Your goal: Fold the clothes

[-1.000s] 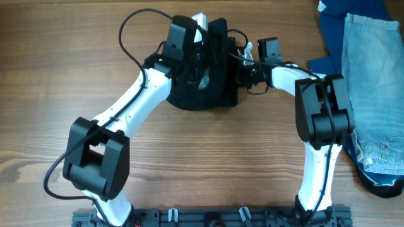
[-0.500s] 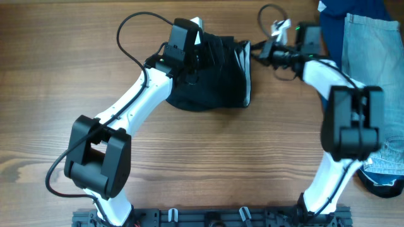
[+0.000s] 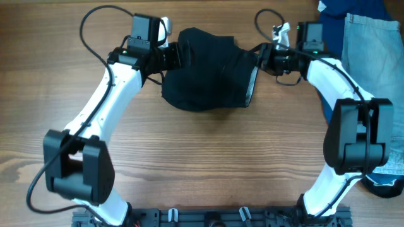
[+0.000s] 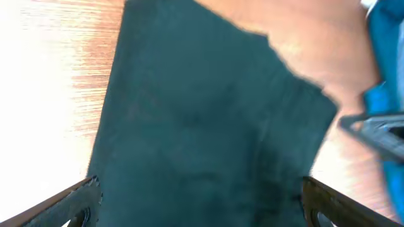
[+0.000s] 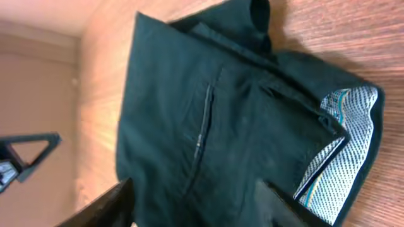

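Observation:
The clothes lie rumpled on the wooden table as one black shorts-like garment, with pale dotted pocket lining showing at the right edge. My left gripper is at the garment's upper left edge and stands open. In the left wrist view the dark fabric fills the space between the wide-apart fingertips of the left gripper. My right gripper is at the right edge, also open. The right wrist view shows the clothes, the lining and the right gripper with its jaws apart over the cloth.
Light-blue denim jeans lie along the table's right side on a dark blue cloth. A blurred blue shape shows at the right edge of the left wrist view. Cables loop above both wrists.
The garment was bunched between the two grippers and now lies rumpled on the table. My left gripper opened and moved left. My right gripper swung right and opened.

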{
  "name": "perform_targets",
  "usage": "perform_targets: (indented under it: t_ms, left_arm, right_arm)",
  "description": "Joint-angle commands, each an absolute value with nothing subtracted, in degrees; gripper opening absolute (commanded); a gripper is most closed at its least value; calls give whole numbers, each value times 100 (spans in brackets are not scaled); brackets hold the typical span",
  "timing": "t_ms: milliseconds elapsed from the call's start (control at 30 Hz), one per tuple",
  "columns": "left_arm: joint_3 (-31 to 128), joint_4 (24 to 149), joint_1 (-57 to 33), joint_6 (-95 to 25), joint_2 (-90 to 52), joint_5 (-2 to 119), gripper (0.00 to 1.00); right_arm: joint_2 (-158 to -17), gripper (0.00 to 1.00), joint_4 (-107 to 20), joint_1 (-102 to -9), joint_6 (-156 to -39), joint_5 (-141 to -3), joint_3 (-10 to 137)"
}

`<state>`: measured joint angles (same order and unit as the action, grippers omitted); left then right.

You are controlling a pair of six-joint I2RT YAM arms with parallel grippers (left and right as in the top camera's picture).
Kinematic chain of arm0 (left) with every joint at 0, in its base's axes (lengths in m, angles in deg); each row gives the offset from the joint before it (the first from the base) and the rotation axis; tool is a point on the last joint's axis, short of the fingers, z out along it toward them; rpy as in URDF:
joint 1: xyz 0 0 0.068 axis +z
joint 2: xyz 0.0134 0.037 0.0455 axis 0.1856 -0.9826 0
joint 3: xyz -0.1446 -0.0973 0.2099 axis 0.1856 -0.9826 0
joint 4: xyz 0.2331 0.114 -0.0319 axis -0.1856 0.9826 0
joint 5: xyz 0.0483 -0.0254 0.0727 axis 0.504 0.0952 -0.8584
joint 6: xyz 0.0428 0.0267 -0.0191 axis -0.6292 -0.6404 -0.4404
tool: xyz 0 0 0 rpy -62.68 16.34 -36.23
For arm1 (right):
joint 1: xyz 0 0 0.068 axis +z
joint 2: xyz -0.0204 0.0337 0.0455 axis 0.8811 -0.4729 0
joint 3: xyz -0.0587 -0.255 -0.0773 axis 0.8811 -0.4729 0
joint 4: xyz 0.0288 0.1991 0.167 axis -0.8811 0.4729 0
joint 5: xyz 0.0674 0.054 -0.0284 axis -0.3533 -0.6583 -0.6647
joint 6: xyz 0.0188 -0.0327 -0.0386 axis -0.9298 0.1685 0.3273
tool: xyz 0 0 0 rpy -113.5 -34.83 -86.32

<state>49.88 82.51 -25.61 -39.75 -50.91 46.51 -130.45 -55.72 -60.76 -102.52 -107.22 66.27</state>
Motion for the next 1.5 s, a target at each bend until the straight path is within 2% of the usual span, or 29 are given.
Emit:
perform_targets:
  t_ms: [0, 267, 367, 433, 500, 533, 567, 633, 700, 733, 767, 867, 967, 1100, 1267, 1467]
  left_arm:
    - [5034, 8157, -2557, -5665, -5684, 4579, 100]
    - [5034, 7552, -2270, -6358, -6648, 3996, 100]
    - [5034, 7178, -1995, -6356, -6914, 4466, 100]
    - [5034, 7023, -1901, -6351, -7093, 4907, 94]
    - [5034, 6931, -1895, -6275, -7242, 5043, 82]
    - [5034, 6894, -1912, -6176, -7295, 5152, 73]
    - [5034, 6876, -1932, -6130, -7347, 5355, 57]
    - [5034, 6878, -1993, -6109, -7369, 5672, 37]
    - [5034, 6859, -2052, -5831, -7367, 5880, 29]
    - [5034, 6859, -2078, -5768, -7367, 5959, 20]
    - [5034, 6859, -2113, -5715, -7369, 5978, 5]
    - [5034, 6830, -2120, -5510, -7369, 5941, 4]
    - [5034, 6636, -1967, -4723, -7367, 5510, 4]
    - [5034, 6244, -1357, -2633, -7369, 4481, 4]
    - [5034, 5845, -509, -692, -7369, 4197, 4]
    - [5034, 6240, 317, 2099, -7369, 3303, 4]
  right_arm:
    - [-13028, 66, -5553, -6089, -9987, -10293, 6629]
    - [-13028, 69, -5404, -6089, -9847, -10081, 6629]
    - [-13028, 69, -5369, -6087, -9841, -9937, 6629]
    - [-13028, 69, -5371, -6087, -9843, -9930, 6629]
    - [-13028, 70, -5389, -6087, -9856, -9887, 6629]
    - [-13028, 70, -5391, -6087, -9856, -9861, 6629]
    - [-13028, 70, -5391, -6087, -9858, -9826, 6629]
    - [-13028, 70, -5395, -6087, -9858, -9823, 6629]
    - [-13028, 70, -5411, -6087, -9858, -9804, 6629]
    - [-13028, 70, -5419, -6087, -9856, -9802, 6629]
    - [-13028, 70, -5433, -6087, -9858, -9804, 6629]
    - [-13028, 71, -5430, -6087, -9854, -9804, 6629]
    - [-13028, 71, -5426, -6087, -9858, -9804, 6629]
    - [-13028, 71, -5406, -6087, -9858, -9806, 6629]
    - [-13028, 71, -5404, -6087, -9861, -9716, 6629]
    - [-13028, 70, -5384, -6087, -9863, -9668, 6629]
